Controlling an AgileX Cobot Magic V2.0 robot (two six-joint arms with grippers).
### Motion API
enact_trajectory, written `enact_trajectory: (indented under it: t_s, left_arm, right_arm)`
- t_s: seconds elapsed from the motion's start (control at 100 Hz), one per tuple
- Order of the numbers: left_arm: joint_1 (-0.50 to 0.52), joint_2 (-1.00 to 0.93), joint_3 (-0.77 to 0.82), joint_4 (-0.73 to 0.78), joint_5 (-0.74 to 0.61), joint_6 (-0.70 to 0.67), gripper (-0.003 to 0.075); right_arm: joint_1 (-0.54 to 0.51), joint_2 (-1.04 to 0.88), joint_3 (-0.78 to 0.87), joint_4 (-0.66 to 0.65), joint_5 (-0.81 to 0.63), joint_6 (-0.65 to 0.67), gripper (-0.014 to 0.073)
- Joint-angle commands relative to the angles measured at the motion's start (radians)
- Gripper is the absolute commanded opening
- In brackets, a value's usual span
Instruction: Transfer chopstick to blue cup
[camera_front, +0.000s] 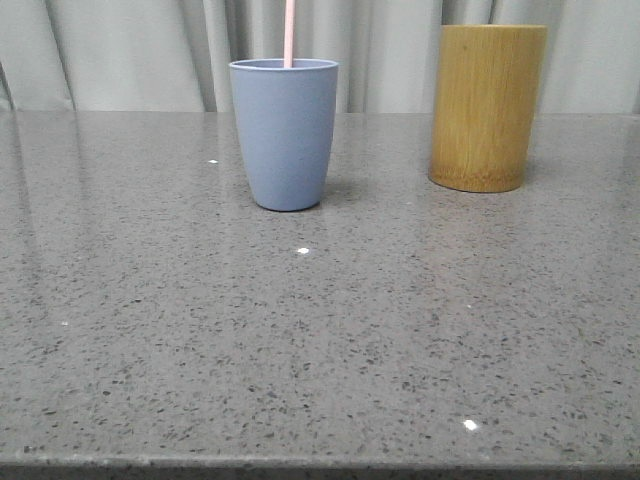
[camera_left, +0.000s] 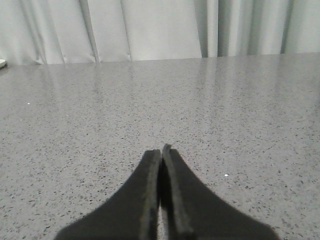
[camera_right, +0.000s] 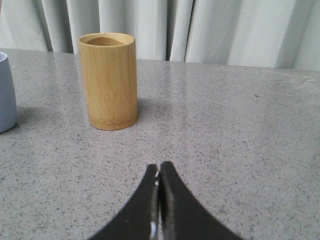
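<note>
A pale pink chopstick (camera_front: 289, 32) stands upright in the blue cup (camera_front: 285, 133) at the back middle of the table and runs out of the top of the front view. The cup's edge also shows in the right wrist view (camera_right: 5, 92). My left gripper (camera_left: 161, 150) is shut and empty over bare table, with no cup in its view. My right gripper (camera_right: 158, 166) is shut and empty, low over the table, some way in front of the bamboo holder (camera_right: 108, 80). Neither gripper shows in the front view.
The yellow-brown bamboo holder (camera_front: 487, 105) stands at the back right, apart from the blue cup; its top looks empty in the right wrist view. A grey speckled table (camera_front: 320, 350) reaches back to pale curtains (camera_front: 130, 50).
</note>
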Motion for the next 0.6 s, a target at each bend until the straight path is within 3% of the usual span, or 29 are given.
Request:
enact_trajectory:
  t_s: [0.0, 0.37, 0.59]
  left_arm:
    - [0.002, -0.034, 0.008, -0.006, -0.085, -0.01, -0.0019]
    - [0.002, -0.034, 0.008, -0.006, -0.085, -0.01, -0.0019]
    - [0.002, -0.034, 0.008, -0.006, -0.085, -0.01, -0.0019]
  right_arm:
    - [-0.032, -0.03, 0.022, 0.048, -0.122, -0.044, -0.0068]
    - [-0.096, -0.099, 0.155, 0.115, -0.138, -0.044, -0.0068]
    - [-0.121, -0.099, 0.207, 0.119, -0.267, -0.044, -0.0068]
